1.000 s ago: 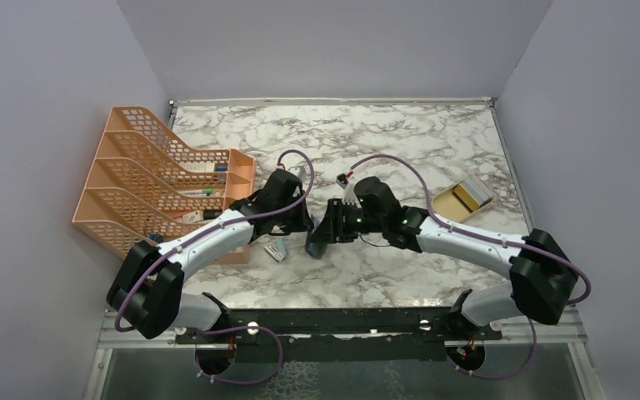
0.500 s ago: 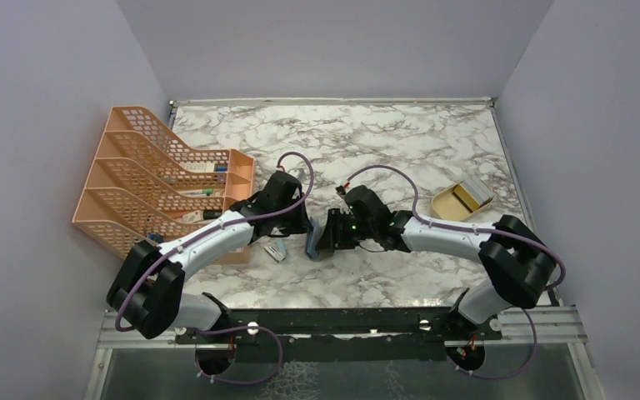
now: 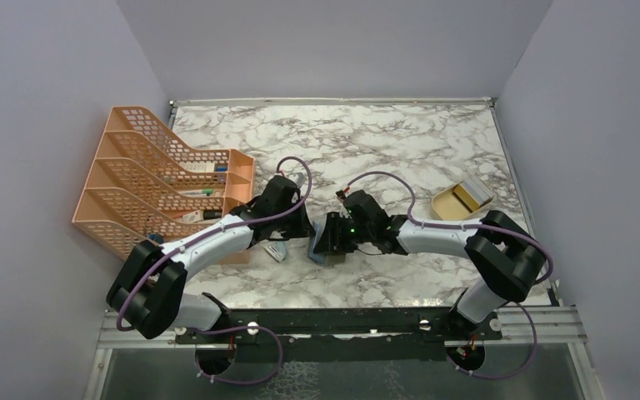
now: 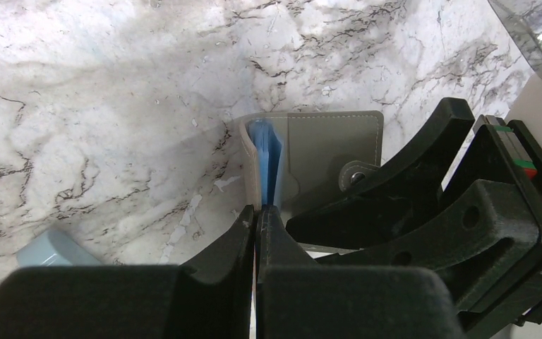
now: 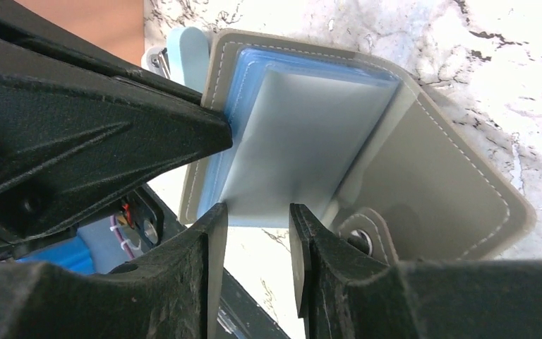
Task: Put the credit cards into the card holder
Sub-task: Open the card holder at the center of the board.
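Grey stitched covers and light-blue pocket leaves made up the card holder (image 5: 437,176), which stood part-open on the marble table (image 3: 400,142) between the two grippers. The left gripper (image 4: 256,212) was closed tight, and its tips appeared to pinch the edge of one cover near the fold. The right gripper (image 5: 257,219) had its jaws a narrow gap apart, straddling the lower edge of a pale inner leaf (image 5: 303,134); no clamp on that leaf could be confirmed. Judged from its look, the holder would be light and limp: the covers would flex, the leaves would fan or fold shut, and the whole item would slide on the smooth marble unless restrained. The firm stitched cover edge, clear of the snap tab (image 5: 358,239), seemed the best hold, with the second gripper free to spread one pocket mouth. The credit cards (image 3: 470,194) seemed to lie in the shallow tan tray (image 3: 444,206), well apart to the right. Stiff, thin and slick, they would likely need a pinch across a short edge. Compared with one second before, the right arm had folded inward, its elbow nearer the centre, and its gripper had closed up on the holder. The left arm had hardly moved, and a blue edge of the holder now showed in the top view.
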{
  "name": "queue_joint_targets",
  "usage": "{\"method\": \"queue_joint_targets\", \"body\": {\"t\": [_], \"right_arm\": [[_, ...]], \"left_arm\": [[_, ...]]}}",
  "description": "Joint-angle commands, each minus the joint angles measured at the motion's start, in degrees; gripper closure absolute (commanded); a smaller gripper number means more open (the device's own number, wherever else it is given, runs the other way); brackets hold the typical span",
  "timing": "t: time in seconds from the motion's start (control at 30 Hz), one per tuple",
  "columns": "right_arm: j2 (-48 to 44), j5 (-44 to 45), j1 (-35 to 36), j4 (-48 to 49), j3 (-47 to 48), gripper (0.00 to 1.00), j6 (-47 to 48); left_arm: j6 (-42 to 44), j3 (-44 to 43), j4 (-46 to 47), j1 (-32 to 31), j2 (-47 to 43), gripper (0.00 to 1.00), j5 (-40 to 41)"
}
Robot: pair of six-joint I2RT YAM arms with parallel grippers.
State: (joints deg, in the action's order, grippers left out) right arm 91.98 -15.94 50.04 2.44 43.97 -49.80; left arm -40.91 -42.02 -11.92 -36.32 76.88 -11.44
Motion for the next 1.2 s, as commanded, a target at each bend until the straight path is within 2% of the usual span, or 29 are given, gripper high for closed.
{"method": "queue_joint_targets", "body": {"t": [0.0,0.33,0.7,0.8,0.87,1.03,1.17], "right_arm": [[0.90,-1.52,0.13,5.16,-0.75,0.61,-2.68],[3.16,-0.39,0.10,4.71,-0.30,0.58,-3.24],[0.73,4.71,0.11,0.84,-0.77,0.69,-1.58],[0.12,5.60,0.12,0.29,-1.05,0.72,-1.24],[0.04,5.82,0.06,0.42,-1.36,0.73,-1.18],[0.38,5.49,0.08,1.14,-1.98,0.76,-1.16],[0.28,5.73,0.08,1.15,-2.19,0.77,-1.17]], "left_arm": [[-1.19,1.22,1.59,0.47,-1.34,1.00,-1.94],[-0.87,1.46,1.17,0.71,-1.29,1.00,-1.29],[0.72,0.43,-0.61,0.76,-1.58,1.00,0.06],[0.82,0.19,-0.81,0.81,-1.23,0.92,-0.15],[0.74,0.18,-0.75,0.75,-1.18,0.81,-0.31],[0.74,0.47,0.43,0.80,-0.87,0.65,-1.97],[0.35,1.35,1.92,0.81,-0.41,0.63,-3.55]]}}
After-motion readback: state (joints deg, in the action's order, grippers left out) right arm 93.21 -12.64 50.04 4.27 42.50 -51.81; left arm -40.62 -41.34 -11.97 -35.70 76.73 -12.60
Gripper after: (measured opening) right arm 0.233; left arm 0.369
